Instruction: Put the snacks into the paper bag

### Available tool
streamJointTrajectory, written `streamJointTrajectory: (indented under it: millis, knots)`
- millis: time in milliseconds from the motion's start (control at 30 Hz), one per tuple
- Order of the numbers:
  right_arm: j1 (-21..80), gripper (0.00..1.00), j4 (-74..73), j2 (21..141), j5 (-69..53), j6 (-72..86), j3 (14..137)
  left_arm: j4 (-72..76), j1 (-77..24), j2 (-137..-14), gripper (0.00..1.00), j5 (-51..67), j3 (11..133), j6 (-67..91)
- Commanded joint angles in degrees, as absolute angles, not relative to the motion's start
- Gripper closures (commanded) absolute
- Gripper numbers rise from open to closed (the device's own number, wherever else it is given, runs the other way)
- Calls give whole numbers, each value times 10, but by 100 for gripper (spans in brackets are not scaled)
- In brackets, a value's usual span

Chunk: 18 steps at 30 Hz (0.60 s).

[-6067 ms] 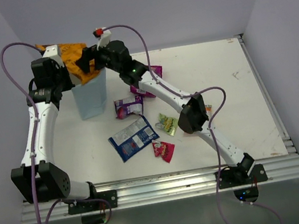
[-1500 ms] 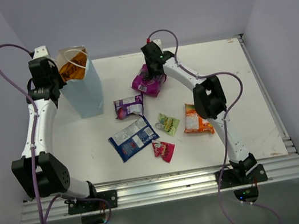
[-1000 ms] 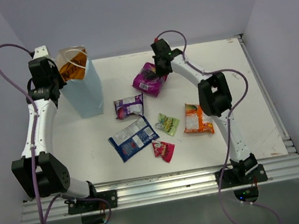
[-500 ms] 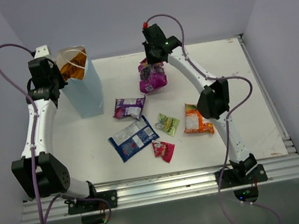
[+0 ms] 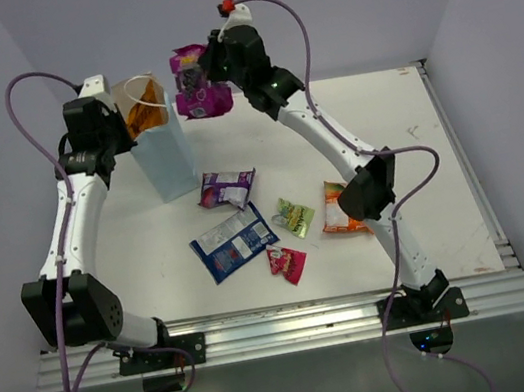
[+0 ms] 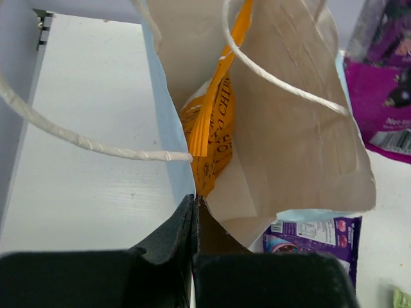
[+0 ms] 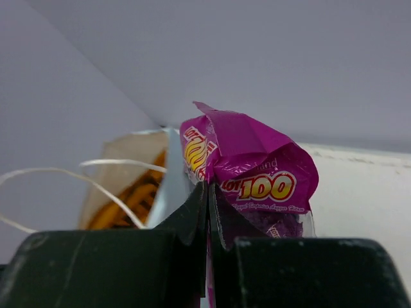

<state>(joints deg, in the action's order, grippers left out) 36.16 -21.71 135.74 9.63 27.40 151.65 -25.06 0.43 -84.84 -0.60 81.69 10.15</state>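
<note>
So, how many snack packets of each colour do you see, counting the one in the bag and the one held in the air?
Orange packet, in the paper bag: 1
Magenta packet, held in the air: 1
Purple packet: 1
Blue-and-white packet: 1
Green-yellow packet: 1
Orange-and-white packet: 1
Red packet: 1
Total: 7

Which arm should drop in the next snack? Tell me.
Right. The right fingers hold the magenta packet aloft beside the paper bag; the left fingers are pinching the bag's rim.
</note>
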Motion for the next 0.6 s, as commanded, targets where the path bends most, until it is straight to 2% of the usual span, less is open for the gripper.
streamJointTrajectory:
  millis: [0,267,567]
  knots:
    - [386,100,14,1343,134,326,1572,-258,-20,-828,100,10,839,118]
    - [416,100,183,1329,228,308,1564,-265,-52,-813,100,4,818,120]
    - [438,100,188,1335,238,329,1550,-259,-72,-795,100,7,807,120]
